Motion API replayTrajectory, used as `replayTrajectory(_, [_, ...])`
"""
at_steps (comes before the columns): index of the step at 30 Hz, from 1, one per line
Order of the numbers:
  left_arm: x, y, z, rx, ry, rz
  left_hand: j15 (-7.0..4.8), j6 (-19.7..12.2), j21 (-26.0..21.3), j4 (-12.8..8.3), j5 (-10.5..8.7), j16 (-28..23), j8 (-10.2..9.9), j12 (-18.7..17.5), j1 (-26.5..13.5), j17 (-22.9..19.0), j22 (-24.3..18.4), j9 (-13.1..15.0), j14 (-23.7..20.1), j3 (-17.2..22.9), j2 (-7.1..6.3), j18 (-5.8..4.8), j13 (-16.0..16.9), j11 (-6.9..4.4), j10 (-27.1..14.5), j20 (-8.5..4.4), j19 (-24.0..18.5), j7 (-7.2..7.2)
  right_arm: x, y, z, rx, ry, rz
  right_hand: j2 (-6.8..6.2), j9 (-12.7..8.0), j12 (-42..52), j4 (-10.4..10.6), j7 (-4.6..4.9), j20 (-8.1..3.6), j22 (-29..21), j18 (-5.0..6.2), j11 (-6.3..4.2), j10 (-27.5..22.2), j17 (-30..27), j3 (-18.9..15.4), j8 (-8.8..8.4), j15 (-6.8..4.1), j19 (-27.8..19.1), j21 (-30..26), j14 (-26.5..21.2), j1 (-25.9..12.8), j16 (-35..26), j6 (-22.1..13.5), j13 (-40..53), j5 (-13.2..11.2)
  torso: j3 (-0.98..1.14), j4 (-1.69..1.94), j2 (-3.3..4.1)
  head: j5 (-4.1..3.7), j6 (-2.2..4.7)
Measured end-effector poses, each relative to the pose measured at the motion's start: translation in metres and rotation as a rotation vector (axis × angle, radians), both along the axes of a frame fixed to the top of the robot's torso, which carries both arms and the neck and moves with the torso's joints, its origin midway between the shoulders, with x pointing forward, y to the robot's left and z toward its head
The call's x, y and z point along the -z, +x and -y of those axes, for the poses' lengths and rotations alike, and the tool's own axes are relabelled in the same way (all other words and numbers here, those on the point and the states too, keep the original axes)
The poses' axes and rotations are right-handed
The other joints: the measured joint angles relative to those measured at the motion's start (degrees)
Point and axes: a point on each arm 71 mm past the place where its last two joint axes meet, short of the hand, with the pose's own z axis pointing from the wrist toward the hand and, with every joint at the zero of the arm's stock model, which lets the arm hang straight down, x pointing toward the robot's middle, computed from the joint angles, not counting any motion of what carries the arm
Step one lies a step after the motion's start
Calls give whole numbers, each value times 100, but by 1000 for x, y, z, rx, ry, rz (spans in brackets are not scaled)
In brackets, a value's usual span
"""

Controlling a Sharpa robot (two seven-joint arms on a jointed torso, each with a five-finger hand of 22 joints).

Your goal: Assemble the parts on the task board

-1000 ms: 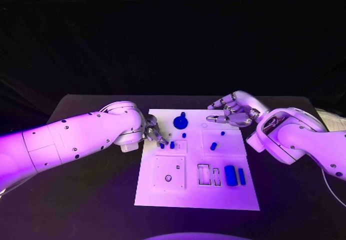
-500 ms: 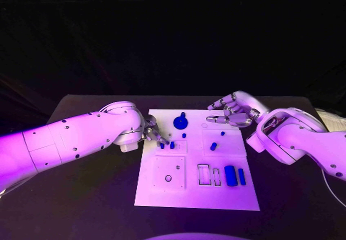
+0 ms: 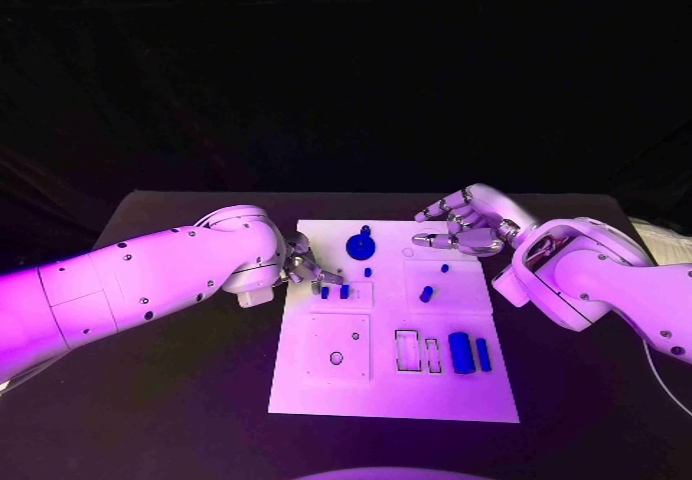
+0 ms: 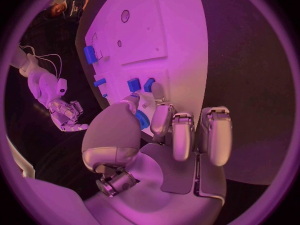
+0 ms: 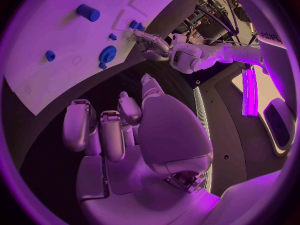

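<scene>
1. Judged early to midway: on the board (image 3: 389,400), several blue parts seated or lying loose, namely a gear (image 3: 361,243) at 12 o'clock, two small pegs (image 3: 335,291) at 10 o'clock, a short peg (image 3: 427,293) near centre, and a block (image 3: 460,351) with a thin bar (image 3: 483,353) at 4 o'clock.
2. Still open, by the look: a round hole (image 3: 336,356) at 8 o'clock and two slots (image 3: 420,351) just beside the block.
3. Left hand (image 3: 304,268) at the board's 10 o'clock edge, fingers curled low beside the two pegs; in the left wrist view a blue piece (image 4: 142,119) sits against the thumb, but cannot tell whether gripped or merely touched.
4. Right hand (image 3: 464,228) hovering off the 1 o'clock corner, fingers loosely spread, holding nothing.
5. Room: bare table (image 3: 173,400) wide at 6, 8 and 4 o'clock; tightest around the pegs, close together near the board's left edge; gear near the far edge, between the two hands.
</scene>
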Motion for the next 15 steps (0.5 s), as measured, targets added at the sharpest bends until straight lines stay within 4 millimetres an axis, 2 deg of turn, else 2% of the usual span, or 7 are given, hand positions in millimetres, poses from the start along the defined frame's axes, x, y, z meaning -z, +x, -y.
replayTrajectory(7, [1,-2,-8,-25,-11,0,0,-18,0,-16,0,0,21,0,-35,0,0,-1,0,-60,40,0,-38,0,0,0,0,20,1,0,1,1,-1,-4,0,0,0,0,0,0,-8,-1,0,0,0,0,0,0,0,0,0,0,0,0,0,22,-1,-1,-1,-8,12])
replayTrajectory(12, [0,-3,-12,-49,-28,3,0,-49,-74,-17,9,0,-1,-91,48,-1,0,0,0,-143,148,1,-119,0,0,0,0,49,2,0,1,2,-1,-6,0,0,0,0,0,0,-13,0,0,0,-1,0,0,0,0,0,0,0,0,0,0,22,-3,0,1,-13,22])
replayTrajectory(15, [-1,-4,-13,-66,-52,12,0,-133,-182,-11,114,0,-1,-206,129,-1,0,-1,0,-197,264,1,-226,16,-104,0,0,70,3,0,1,3,-2,-7,0,-1,0,0,0,0,-13,0,0,0,-1,0,0,0,0,0,0,0,0,0,1,44,-1,0,2,-13,25])
